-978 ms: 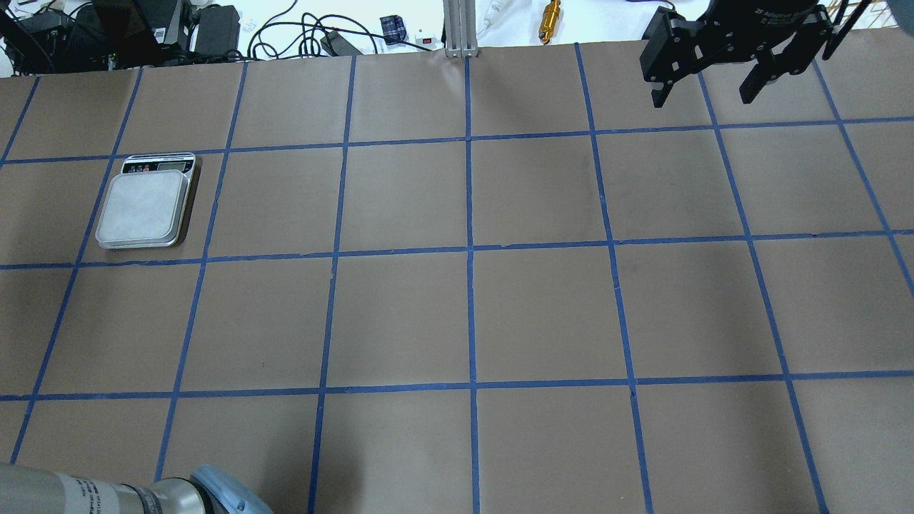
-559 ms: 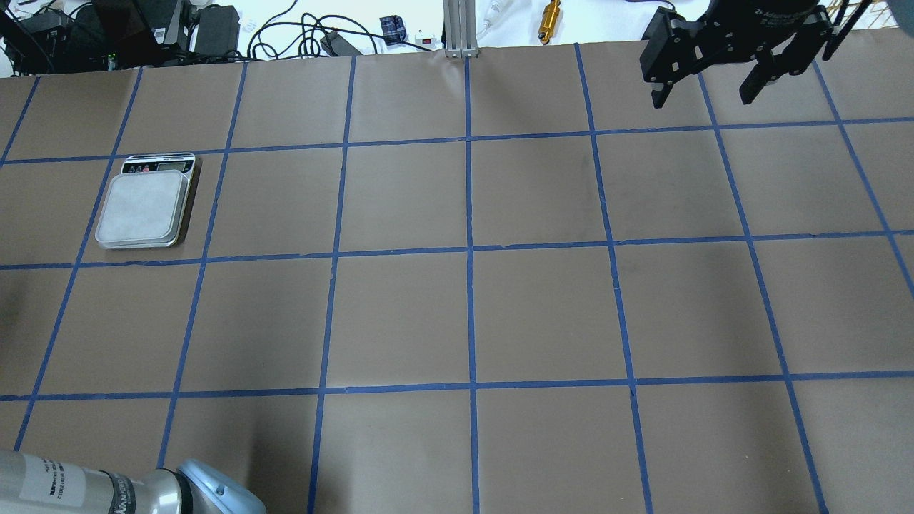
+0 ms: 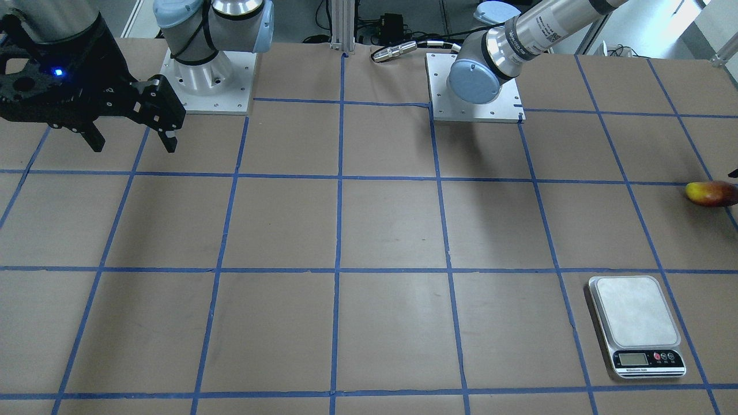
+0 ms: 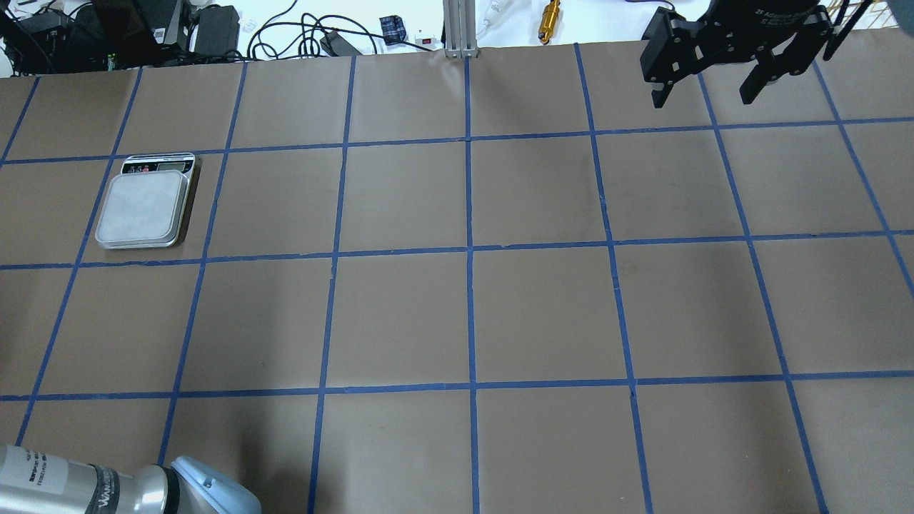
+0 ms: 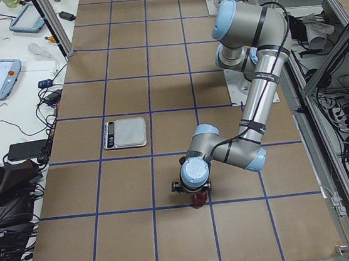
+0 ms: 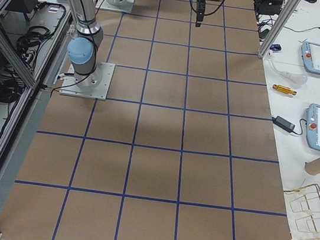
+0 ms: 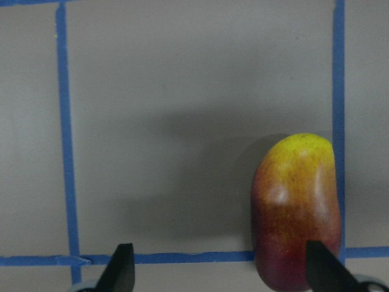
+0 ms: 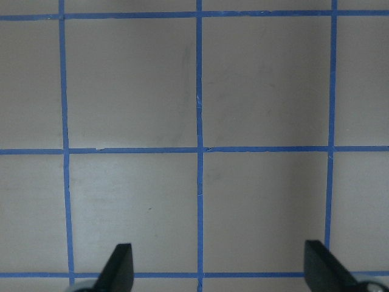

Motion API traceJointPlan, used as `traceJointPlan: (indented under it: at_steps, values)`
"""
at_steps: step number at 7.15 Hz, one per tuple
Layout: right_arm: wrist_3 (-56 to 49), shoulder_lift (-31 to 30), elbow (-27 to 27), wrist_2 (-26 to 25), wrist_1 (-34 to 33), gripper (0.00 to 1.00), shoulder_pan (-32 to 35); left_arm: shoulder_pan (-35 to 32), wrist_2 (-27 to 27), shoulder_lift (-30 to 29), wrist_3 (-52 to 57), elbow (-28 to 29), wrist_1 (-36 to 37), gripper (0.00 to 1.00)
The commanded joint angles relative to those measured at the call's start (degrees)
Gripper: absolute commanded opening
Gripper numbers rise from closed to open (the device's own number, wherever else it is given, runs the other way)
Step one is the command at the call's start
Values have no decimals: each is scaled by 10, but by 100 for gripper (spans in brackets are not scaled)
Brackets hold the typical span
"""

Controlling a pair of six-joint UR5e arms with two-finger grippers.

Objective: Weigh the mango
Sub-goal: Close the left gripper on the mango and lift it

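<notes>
The left arm (image 4: 107, 485) has shifted; its released tool (image 7: 219, 274) hovers off-centre over the mango (image 7: 296, 210) by the desk's (image 7: 182, 91) left edge.

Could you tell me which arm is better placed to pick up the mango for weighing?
Left. The left gripper hangs open over the mango, and the scale sits on that side too. The right gripper is open at the opposite end of the table.
</notes>
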Motion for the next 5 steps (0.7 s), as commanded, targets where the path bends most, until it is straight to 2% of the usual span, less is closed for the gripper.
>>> traceJointPlan:
  at_steps: [1,5]
  values:
    - [0,0,0,0,0,100,1,30,26,-12,4,-21,2,100]
    - [0,0,0,0,0,100,1,31,24,-19,-2,-48,42,100]
